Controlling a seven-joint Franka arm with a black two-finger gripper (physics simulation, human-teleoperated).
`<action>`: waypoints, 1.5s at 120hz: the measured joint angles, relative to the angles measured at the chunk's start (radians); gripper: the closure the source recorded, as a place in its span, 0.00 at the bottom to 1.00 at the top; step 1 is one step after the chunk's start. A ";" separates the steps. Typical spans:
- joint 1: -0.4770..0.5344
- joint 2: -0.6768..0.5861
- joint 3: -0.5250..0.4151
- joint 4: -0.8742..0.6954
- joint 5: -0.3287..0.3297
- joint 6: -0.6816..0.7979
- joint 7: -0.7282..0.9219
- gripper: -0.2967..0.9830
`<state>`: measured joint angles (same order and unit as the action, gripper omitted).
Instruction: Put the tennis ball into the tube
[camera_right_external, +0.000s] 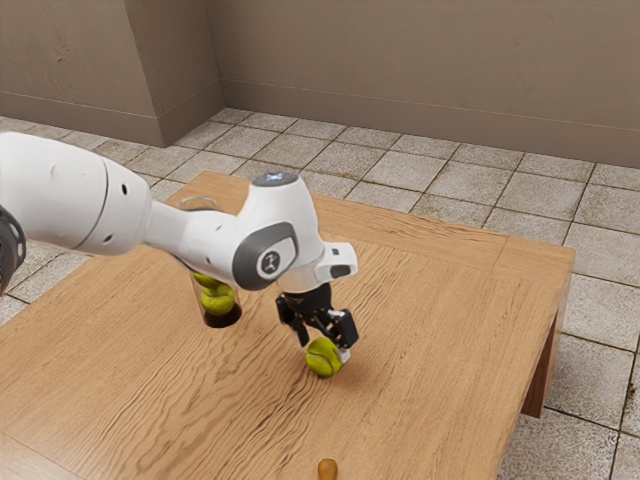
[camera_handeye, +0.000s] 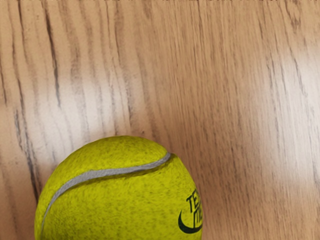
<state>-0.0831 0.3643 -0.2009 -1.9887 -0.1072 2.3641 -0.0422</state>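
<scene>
While the tool (camera_right_external: 325, 344) is positioned low over the worktop (camera_right_external: 440, 320), its fingers stand apart, with the loose tennis ball (camera_right_external: 323, 359) at their tips. The transparent tube (camera_right_external: 222, 318), containing stacked balls (camera_right_external: 217, 300), stands nearer the exterior view's left.
</scene>
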 joint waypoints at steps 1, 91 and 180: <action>0.000 0.001 0.000 0.001 0.000 0.000 0.000 0.23; 0.002 0.066 0.002 0.026 0.035 0.007 0.005 0.23; -0.006 0.076 0.009 0.040 0.041 0.007 0.000 0.46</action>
<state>-0.0889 0.4402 -0.1921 -1.9491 -0.0658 2.3709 -0.0423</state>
